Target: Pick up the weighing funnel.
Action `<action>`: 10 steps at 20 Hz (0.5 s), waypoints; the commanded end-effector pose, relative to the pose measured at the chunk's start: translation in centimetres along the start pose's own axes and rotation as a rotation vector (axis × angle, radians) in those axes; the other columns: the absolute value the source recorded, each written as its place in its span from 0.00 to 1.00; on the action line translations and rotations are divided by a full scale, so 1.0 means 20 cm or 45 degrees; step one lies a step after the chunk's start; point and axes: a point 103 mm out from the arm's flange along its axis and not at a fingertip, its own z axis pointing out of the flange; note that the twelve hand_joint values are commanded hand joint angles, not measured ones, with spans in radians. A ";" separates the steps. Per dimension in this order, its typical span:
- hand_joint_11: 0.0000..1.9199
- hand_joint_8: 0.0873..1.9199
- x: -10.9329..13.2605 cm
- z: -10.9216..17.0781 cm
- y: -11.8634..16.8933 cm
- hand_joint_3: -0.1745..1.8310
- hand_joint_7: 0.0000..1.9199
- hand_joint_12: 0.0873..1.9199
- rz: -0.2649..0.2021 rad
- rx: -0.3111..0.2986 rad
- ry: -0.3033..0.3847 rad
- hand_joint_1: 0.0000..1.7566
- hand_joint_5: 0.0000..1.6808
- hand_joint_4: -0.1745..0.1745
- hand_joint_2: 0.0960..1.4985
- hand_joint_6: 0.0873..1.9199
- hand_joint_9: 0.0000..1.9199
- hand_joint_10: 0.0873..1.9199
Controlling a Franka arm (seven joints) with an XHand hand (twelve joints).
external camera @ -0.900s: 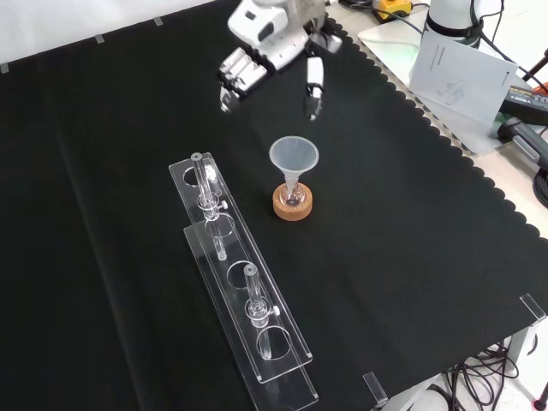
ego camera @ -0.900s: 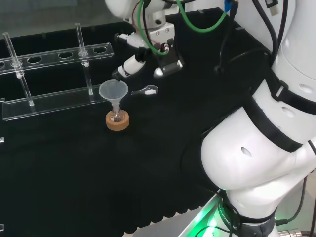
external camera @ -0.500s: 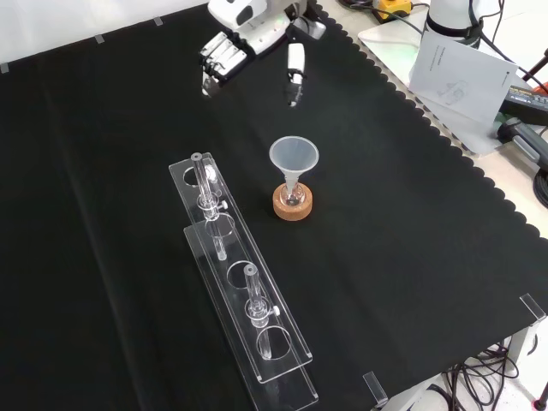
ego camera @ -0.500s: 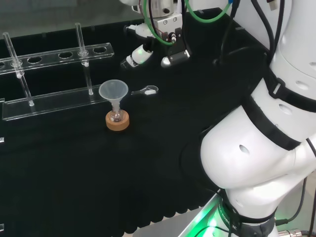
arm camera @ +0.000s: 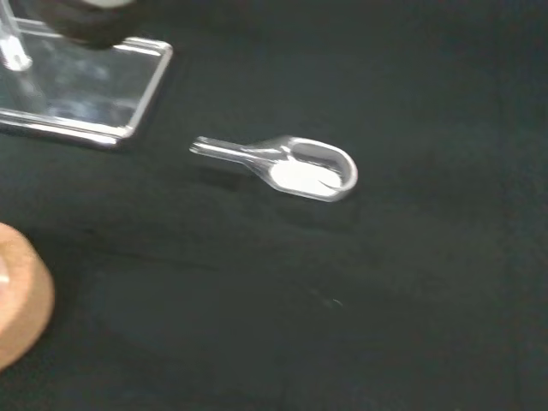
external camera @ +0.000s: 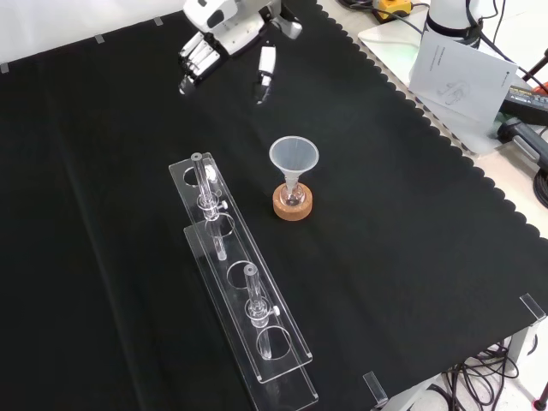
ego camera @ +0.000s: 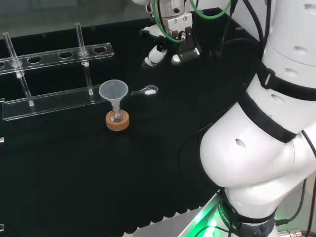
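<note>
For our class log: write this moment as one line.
hand: open, empty | weighing funnel: on cloth, untouched | pickup: pending

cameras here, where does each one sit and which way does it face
Head view: behind and above the arm, looking over its white links at the cloth; hand to their left.
Front view: in front, looking down on the cloth; hand at the top.
Wrist view: at the wrist, looking at the weighing funnel.
Shared: head and front both show the funnel on its cork ring.

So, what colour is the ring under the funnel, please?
The ring is light brown cork; clearest in the front view.
</note>
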 end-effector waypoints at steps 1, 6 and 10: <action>0.09 0.35 -0.13 0.13 0.11 0.18 0.09 0.74 0.065 0.053 -0.067 0.45 0.24 0.31 0.50 0.00 0.18 0.36; 0.10 0.35 -0.10 0.21 0.18 0.19 0.11 0.73 0.060 0.077 -0.123 0.45 0.29 0.34 0.49 0.00 0.20 0.34; 0.10 0.35 -0.06 0.30 0.24 0.20 0.12 0.73 0.040 0.138 -0.186 0.45 0.32 0.35 0.48 0.00 0.20 0.34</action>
